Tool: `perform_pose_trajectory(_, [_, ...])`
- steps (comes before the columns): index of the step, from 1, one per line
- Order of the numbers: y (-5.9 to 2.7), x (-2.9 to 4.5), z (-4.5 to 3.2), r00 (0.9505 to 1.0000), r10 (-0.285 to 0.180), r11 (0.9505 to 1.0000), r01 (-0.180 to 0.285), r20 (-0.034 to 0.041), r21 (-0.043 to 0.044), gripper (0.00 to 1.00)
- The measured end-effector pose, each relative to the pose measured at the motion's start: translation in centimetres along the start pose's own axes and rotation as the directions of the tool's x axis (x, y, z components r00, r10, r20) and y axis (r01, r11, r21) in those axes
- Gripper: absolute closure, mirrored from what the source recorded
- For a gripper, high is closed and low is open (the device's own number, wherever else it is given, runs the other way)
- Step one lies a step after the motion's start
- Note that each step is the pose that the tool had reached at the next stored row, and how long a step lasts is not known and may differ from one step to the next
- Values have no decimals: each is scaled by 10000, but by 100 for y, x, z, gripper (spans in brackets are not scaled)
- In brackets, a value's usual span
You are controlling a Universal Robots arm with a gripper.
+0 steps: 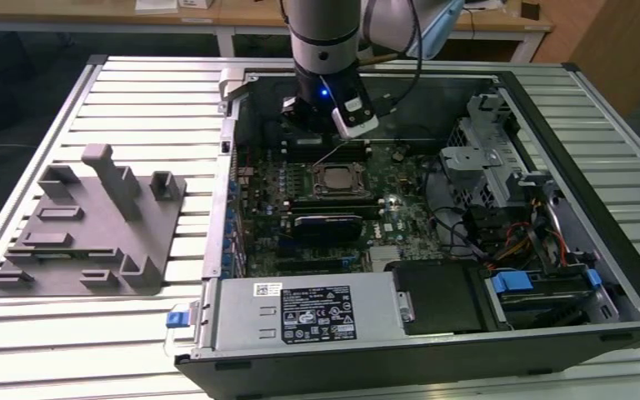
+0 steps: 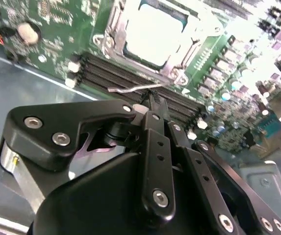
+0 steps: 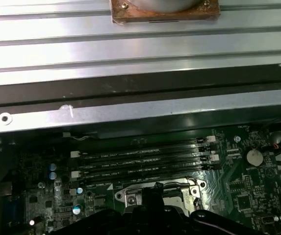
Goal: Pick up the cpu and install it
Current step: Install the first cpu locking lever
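Jaws: drawn together to a narrow point. In the second wrist view the black fingertips are seen to meet, and nothing is seen clamped between them.
Touching: the tips are placed at the end of a thin wire lever. Whether the lever is pressed or merely approached cannot be told.
Memory slots: a bank of dark parallel rows is found directly under and just past the tips, between the jaws and the socket. The same rows are shown in the first wrist view.
Socket frame: the metal frame is set just beyond the slots, with the lever raised from its corner out over the slots.
Cpu: the cpu is seen lying flat inside the frame, its pale metal top facing up. It is not carried by the jaws and is judged to be seated in place.
Direction: the cpu is placed ahead of the tips, across the slots and near but apart from them. In the exterior view the cpu is shown just beside and below the arm.
Long axis: none is offered, the chip being square. Its edges are aligned with the frame.
Computer case: the open case is laid on its side, and the arm is lowered into it.
Counter: the case is carried on a slatted metal counter.
Grey fixture: a grey plastic fixture is left well apart, toward the exterior view's left.
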State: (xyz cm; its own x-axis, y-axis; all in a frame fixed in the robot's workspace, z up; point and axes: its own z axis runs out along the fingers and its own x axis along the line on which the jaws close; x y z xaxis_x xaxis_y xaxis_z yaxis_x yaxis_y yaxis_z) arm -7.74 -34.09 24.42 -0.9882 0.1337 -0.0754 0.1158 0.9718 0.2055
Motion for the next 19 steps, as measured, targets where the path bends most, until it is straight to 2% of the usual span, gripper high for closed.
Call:
perform_pose_trajectory(3, [-3,2,13,9995,184,9998,-187,246,114,89])
perform_pose_trajectory(5, [-7,3,32,9990,309,9994,-313,322,123,89])
perform_pose_trajectory(12, [-26,9,125,9951,870,9960,-879,479,155,89])
perform_pose_trajectory(19, [-23,17,199,9938,998,9949,-1004,494,107,89])
